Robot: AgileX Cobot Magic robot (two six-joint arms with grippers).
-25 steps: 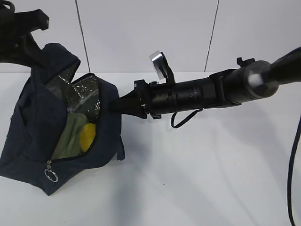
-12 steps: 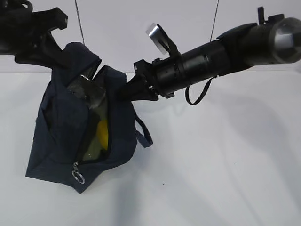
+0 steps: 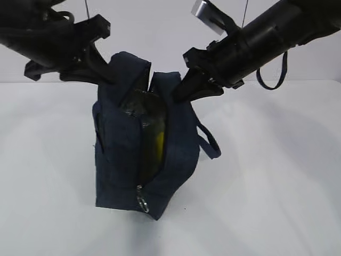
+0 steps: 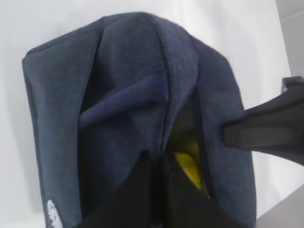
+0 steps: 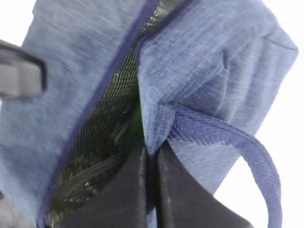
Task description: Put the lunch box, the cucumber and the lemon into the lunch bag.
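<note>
The navy lunch bag [image 3: 122, 160] hangs upright between both grippers, its zipper slit open toward the camera, ring pull [image 3: 143, 203] at the bottom. My left gripper [image 3: 106, 74] is shut on the bag's left top edge [image 4: 118, 118]. My right gripper [image 3: 178, 96] is shut on the bag's right top edge [image 5: 190, 71]. The yellow lemon [image 3: 158, 146] shows inside the slit and in the left wrist view [image 4: 189, 167]. Foil lining [image 5: 99, 147] shows in the right wrist view. The lunch box and cucumber are hidden.
The white table [image 3: 266, 186] lies under the bag, with a white wall [image 3: 160, 32] behind. A loop handle [image 3: 209, 141] hangs off the bag's right side. The right finger [image 4: 266, 133] shows in the left wrist view.
My right gripper has risen and both grippers have moved right, pulling the bag from lying slumped to upright. The opening has narrowed to a slit, hiding the pale green lid.
</note>
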